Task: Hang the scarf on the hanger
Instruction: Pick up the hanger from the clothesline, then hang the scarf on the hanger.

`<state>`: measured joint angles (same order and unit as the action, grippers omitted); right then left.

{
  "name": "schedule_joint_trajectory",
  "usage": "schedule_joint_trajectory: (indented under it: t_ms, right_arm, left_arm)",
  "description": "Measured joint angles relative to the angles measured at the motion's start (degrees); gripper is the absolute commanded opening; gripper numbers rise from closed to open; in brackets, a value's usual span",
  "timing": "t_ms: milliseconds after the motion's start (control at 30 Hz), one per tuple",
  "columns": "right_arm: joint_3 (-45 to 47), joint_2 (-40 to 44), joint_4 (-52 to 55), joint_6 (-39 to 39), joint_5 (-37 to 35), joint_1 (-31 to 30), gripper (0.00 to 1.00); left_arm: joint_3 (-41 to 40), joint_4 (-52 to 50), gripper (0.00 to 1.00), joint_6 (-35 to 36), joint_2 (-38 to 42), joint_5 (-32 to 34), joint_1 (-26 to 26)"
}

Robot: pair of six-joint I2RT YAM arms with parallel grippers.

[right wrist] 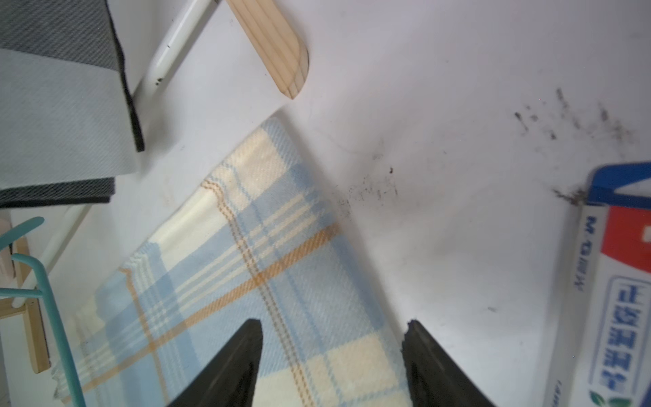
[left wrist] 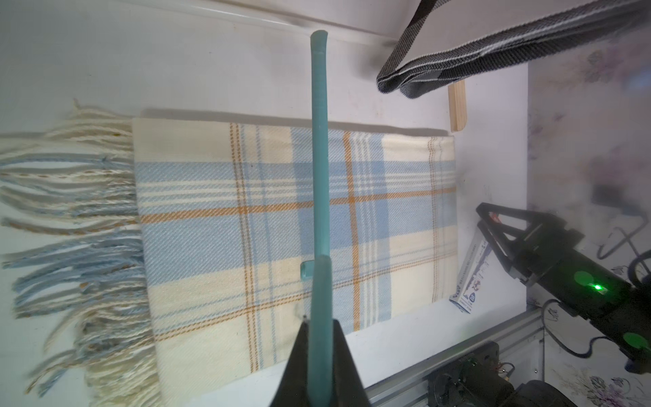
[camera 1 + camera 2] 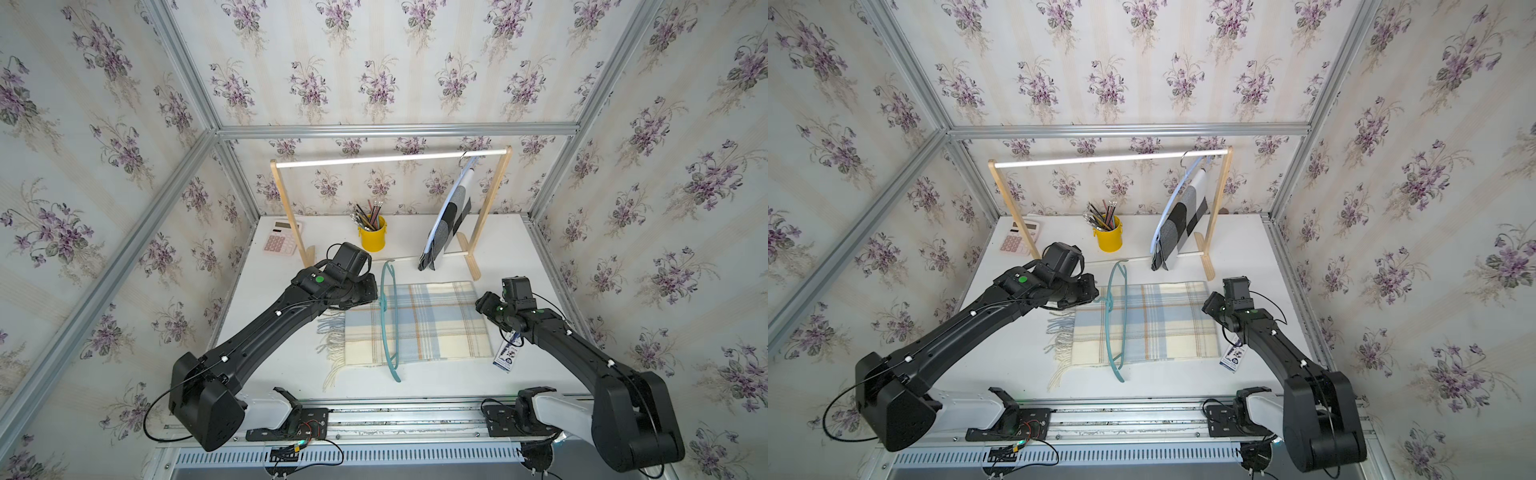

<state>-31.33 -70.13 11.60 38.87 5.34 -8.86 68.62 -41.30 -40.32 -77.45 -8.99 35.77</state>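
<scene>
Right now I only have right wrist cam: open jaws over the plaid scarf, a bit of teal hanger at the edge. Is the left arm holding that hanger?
Observer: Yes, left wrist view shows the left jaws shut on the teal hanger.
Operator: Where does it cross?
Observer: In both top views it crosses the scarf nearer its fringe than your side.
Operator: Anything hung already?
Observer: A grey checked cloth already hangs at the rail's end on your arm's side.

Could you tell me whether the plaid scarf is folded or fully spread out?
Folded: the plaid scarf lies flat, with fringe at one end only and a rounded, doubled edge at the other.
</scene>
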Motion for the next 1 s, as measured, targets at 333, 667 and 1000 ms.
schedule_joint_trajectory:
  t_ms: [333,667,1000]
  right_arm:
    - [1.2,-7.9,-5.7,-2.7,4.2,0.6,0.47]
    - [1.7,-8.0,-6.3,-4.1,4.7,0.6,0.04]
    - [1.7,2.1,-3.3,-4.1,8.5,-3.4,0.0]
  left_arm:
    - [-5.2,3.9,0.0,-0.5,-0.2,-3.7,-1.0]
    - [-7.7,6.4,0.0,-1.3,-1.3,-3.8,-1.2]
    - [-8.2,7.0,0.0,-1.3,-1.7,-2.3,-1.2]
